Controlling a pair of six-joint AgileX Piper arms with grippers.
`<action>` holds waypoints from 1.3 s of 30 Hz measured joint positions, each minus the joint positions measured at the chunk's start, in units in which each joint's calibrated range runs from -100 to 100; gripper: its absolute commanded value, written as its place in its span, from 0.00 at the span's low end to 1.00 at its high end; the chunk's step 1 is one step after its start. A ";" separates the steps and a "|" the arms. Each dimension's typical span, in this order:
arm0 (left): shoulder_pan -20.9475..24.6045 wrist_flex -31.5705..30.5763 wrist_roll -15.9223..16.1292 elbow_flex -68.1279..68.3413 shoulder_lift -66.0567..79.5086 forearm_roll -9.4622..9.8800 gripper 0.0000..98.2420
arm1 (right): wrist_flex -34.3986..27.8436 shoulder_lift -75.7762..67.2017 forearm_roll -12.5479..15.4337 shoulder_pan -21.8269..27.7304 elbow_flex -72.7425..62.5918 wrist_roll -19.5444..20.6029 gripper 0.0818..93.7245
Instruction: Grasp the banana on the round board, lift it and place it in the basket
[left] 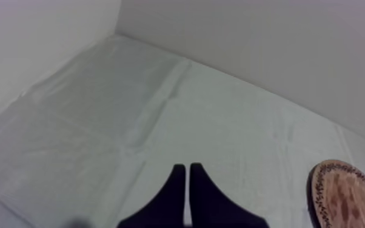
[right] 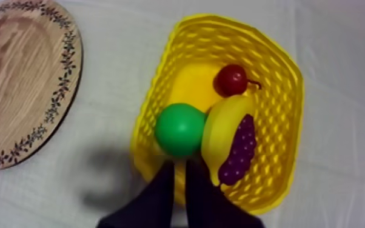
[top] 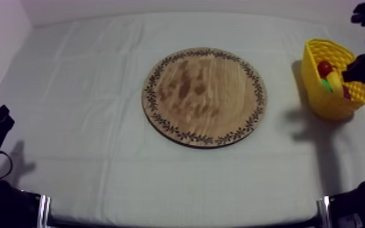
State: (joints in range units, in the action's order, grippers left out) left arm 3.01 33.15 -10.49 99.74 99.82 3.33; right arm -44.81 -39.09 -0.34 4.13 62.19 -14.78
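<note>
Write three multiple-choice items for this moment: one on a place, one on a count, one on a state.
1. Where is the banana?
A) on the wooden board
B) in the yellow basket
C) held up in the air

2. How many pieces of toy fruit lie in the yellow basket?
A) two
B) three
C) four

3. How do the fingers of the left gripper stand?
A) wide apart
B) together, on nothing
C) closed round a fruit

Answers
1: B, since the banana lies inside the yellow basket and the wooden board is bare.
2: C, since the banana, a green fruit, a small red fruit and the grapes are all in it.
3: B, since in the left wrist view the fingers meet as a narrow wedge with nothing between them.
</note>
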 measured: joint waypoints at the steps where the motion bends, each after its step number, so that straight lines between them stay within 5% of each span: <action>1: 0.00 0.00 0.00 0.00 0.00 0.00 0.00 | 1.53 -1.83 1.01 0.05 1.94 -1.00 0.02; 16: 0.00 0.00 0.00 0.00 0.00 0.00 0.00 | 7.81 -30.75 18.57 0.36 28.04 -19.50 0.00; 19: 0.00 0.00 0.00 0.00 0.00 0.00 0.00 | 5.94 -36.28 19.71 0.91 30.74 -21.20 0.00; 26: 0.00 0.00 0.00 0.00 0.00 0.00 0.00 | 0.84 -49.26 14.43 -0.70 32.32 -19.17 0.00; 34: 0.00 0.00 0.00 0.00 0.00 0.00 0.00 | 6.13 -56.39 4.68 -4.16 36.66 -6.73 0.00; 39: 0.00 0.00 0.00 0.00 0.00 0.00 0.00 | 7.40 -56.57 2.68 -4.29 37.22 -0.46 0.00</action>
State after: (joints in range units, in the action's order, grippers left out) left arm 3.01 33.15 -10.49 99.74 99.82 3.33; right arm -37.40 -95.66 2.34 -0.15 99.41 -15.25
